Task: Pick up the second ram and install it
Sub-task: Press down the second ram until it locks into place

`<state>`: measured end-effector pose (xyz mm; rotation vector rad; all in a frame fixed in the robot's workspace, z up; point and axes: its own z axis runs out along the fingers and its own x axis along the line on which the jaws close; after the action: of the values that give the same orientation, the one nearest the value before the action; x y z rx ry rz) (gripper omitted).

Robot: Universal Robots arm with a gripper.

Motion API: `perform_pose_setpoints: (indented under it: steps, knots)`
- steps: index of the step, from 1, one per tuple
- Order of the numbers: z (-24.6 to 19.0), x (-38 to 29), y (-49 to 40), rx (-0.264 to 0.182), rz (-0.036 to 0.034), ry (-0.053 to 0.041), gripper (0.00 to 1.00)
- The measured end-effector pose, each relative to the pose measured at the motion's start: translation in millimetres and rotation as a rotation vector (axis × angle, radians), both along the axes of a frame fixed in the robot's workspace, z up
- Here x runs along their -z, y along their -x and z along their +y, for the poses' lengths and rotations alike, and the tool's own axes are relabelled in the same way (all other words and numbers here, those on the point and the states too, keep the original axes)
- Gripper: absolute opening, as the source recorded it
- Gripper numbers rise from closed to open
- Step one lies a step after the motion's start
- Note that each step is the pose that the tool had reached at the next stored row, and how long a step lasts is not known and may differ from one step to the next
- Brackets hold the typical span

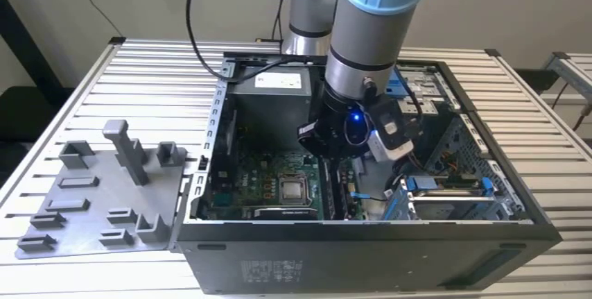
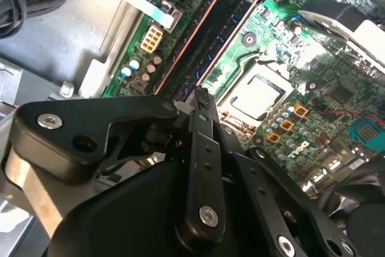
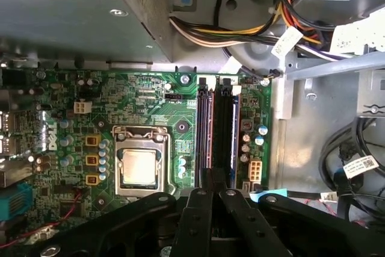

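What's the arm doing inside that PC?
The arm has reached into the open computer case, with its gripper low over the motherboard, at the middle of the memory slots beside the processor socket. The jaws stand close together, in line with the second ram, a dark bluish strip standing in its slot. Whether the ram is fully seated cannot be told.

Bright even daylight; glare bleaches wrist-view corners.
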<state>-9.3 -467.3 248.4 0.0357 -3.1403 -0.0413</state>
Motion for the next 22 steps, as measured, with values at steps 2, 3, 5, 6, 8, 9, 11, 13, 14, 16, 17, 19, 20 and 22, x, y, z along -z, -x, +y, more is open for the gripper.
perform_pose_setpoints:
  steps: [2,3,5,6,8,9,11,13,14,16,17,19,20,22]
  knots:
    - [0.0,0.0,0.0,-0.036,0.0,0.0,0.11]
    - [0.0,0.0,0.0,-0.056,0.0,0.0,0.11]
    - [0.0,0.1,-0.1,-0.092,0.0,-0.0001,0.11]
    - [0.0,0.3,-0.1,-0.11,0.0,-0.0001,0.11]
    - [0.0,0.9,0.0,-0.146,-0.0001,-0.0003,0.11]
    - [0.0,1.2,0.0,-0.164,0.0,-0.0003,0.11]
    - [0.0,1.7,0.0,-0.201,0.0,-0.0006,0.11]
    - [0.0,2.0,0.0,-0.237,0.0,-0.0006,0.11]
    - [0.0,2.2,0.0,-0.255,0.0,-0.0008,0.11]
    - [0.0,2.4,0.0,-0.291,0.0,-0.0007,0.11]
    - [0.0,2.4,0.0,-0.31,0.0,-0.0007,0.11]
    - [0.0,2.7,0.0,-0.346,0.0,-0.0008,0.11]
    - [0.0,2.8,-0.1,-0.364,-0.0001,-0.0009,0.11]
    - [0.0,3.3,0.0,-0.4,0.0,-0.0009,0.11]
